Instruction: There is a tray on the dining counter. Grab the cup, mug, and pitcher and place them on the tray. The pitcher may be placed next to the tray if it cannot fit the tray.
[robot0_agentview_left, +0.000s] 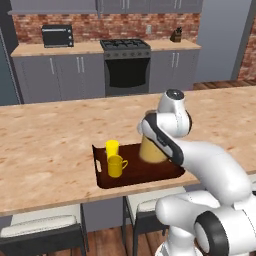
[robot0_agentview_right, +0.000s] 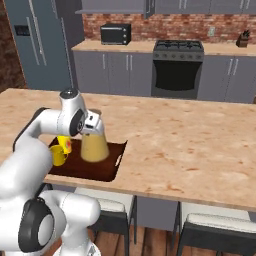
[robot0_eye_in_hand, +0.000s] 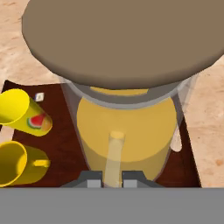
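On the dining counter (robot0_agentview_left: 50, 140) lies the dark brown tray (robot0_agentview_left: 150, 173) (robot0_agentview_right: 100, 171) (robot0_eye_in_hand: 65, 131). At its left end the tall yellow cup (robot0_agentview_left: 112, 148) (robot0_eye_in_hand: 19, 109) stands just behind the handled yellow mug (robot0_agentview_left: 116, 166) (robot0_agentview_right: 57, 155) (robot0_eye_in_hand: 17, 164). The juice-filled glass pitcher (robot0_agentview_left: 150, 150) (robot0_agentview_right: 94, 145) (robot0_eye_in_hand: 124, 127) is upright over the tray's right half, its base at or just above the tray floor. My gripper (robot0_eye_in_hand: 113, 180) (robot0_agentview_right: 92, 123) is shut on the pitcher's clear handle near the neck. Part of the cup (robot0_agentview_right: 65, 143) is behind my arm.
Stools (robot0_agentview_left: 40, 230) (robot0_agentview_right: 210, 225) stand under the counter's near edge. Bare counter (robot0_agentview_right: 190, 145) stretches to the right of the tray. Far behind are grey cabinets, a stove (robot0_agentview_left: 126, 60) and a toaster oven (robot0_agentview_left: 57, 36) against the brick wall.
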